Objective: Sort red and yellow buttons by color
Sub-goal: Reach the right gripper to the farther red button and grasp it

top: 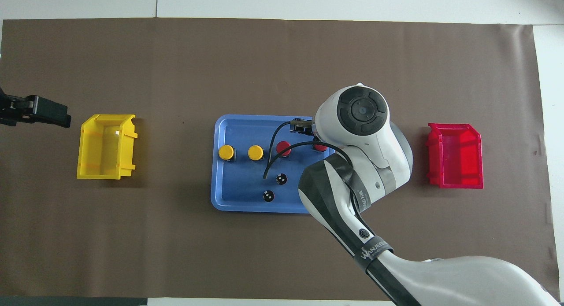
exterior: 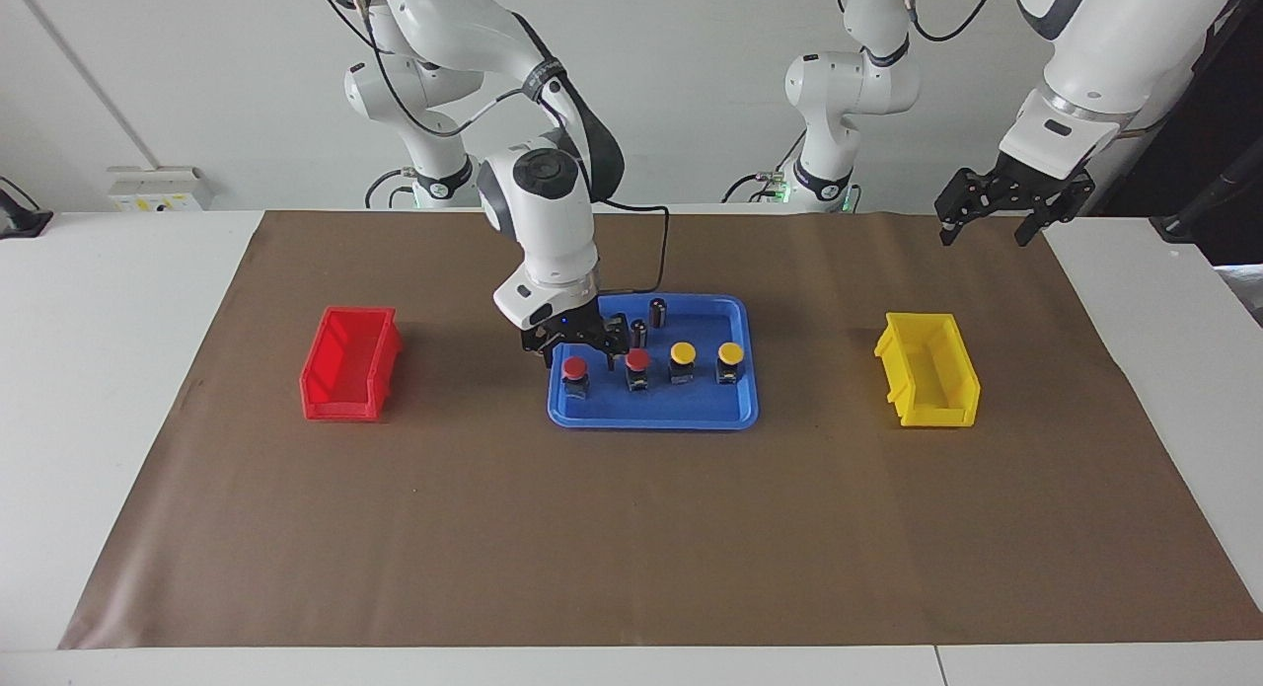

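Note:
Four buttons stand in a row in the blue tray [exterior: 651, 419]: two red buttons [exterior: 574, 368] [exterior: 637, 359] toward the right arm's end, and two yellow buttons [exterior: 682, 352] [exterior: 730, 352] toward the left arm's end. My right gripper [exterior: 579, 352] is open, low over the end red button, with its fingers still above it. In the overhead view the arm hides most of that button [top: 320, 147]; the other red one [top: 283, 148] and the yellow ones [top: 226, 152] [top: 255, 153] show. My left gripper [exterior: 987, 234] waits open in the air over the left arm's end of the table.
Two dark cylinders [exterior: 658, 311] [exterior: 638, 331] stand in the tray, nearer to the robots than the buttons. A red bin [exterior: 350, 363] sits toward the right arm's end, a yellow bin [exterior: 928, 370] toward the left arm's end. A brown mat [exterior: 631, 538] covers the table.

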Action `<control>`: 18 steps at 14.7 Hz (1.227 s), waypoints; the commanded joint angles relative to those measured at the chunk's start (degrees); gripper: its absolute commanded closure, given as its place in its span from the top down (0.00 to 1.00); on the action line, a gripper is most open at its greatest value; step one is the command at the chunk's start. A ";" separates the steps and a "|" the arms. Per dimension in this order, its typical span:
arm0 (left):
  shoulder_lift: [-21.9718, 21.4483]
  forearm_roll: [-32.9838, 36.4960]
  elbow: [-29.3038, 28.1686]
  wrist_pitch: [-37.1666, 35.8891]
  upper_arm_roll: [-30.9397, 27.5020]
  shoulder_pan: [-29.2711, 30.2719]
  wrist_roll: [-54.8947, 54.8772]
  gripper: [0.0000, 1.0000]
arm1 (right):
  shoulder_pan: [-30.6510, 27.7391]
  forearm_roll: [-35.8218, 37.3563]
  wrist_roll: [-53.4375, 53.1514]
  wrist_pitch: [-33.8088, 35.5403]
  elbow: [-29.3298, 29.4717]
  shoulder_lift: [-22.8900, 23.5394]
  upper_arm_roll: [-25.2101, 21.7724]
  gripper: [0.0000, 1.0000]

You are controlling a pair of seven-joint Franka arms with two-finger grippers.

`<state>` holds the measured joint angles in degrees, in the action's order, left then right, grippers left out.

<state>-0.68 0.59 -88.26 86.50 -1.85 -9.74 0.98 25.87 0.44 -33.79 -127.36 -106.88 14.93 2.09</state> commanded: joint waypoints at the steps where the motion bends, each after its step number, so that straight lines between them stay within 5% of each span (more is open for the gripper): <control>1: -1.52 1.08 -1.48 -0.54 0.35 0.42 -0.72 1.00 | -0.38 0.70 2.67 -1.75 -4.21 -2.01 0.19 0.89; 9: -1.52 1.08 -1.57 -0.54 0.44 0.42 -0.72 1.00 | -0.03 3.07 2.15 -6.41 -4.65 2.38 0.28 0.72; 11: -1.52 1.08 -1.48 -0.54 0.35 0.42 -0.72 1.00 | 0.49 3.07 2.06 -6.41 -4.57 2.65 0.19 0.58; 14: -1.52 1.08 -1.48 -0.54 0.35 0.42 -0.72 1.00 | 0.50 3.07 2.15 -4.93 -4.04 2.74 0.19 0.23; 16: -1.52 1.08 -1.48 -0.54 0.44 0.42 -0.72 1.00 | 0.50 3.07 2.15 1.37 -0.11 2.47 0.19 0.10; 18: -1.52 1.08 -1.48 -0.54 0.35 0.42 -0.72 1.00 | -1.25 3.07 5.20 12.69 6.56 0.12 -0.07 0.09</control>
<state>-0.69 0.59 -88.26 86.47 -1.85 -9.74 0.98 26.29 3.24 -31.84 -124.19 -106.69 17.48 2.15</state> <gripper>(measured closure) 0.000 0.656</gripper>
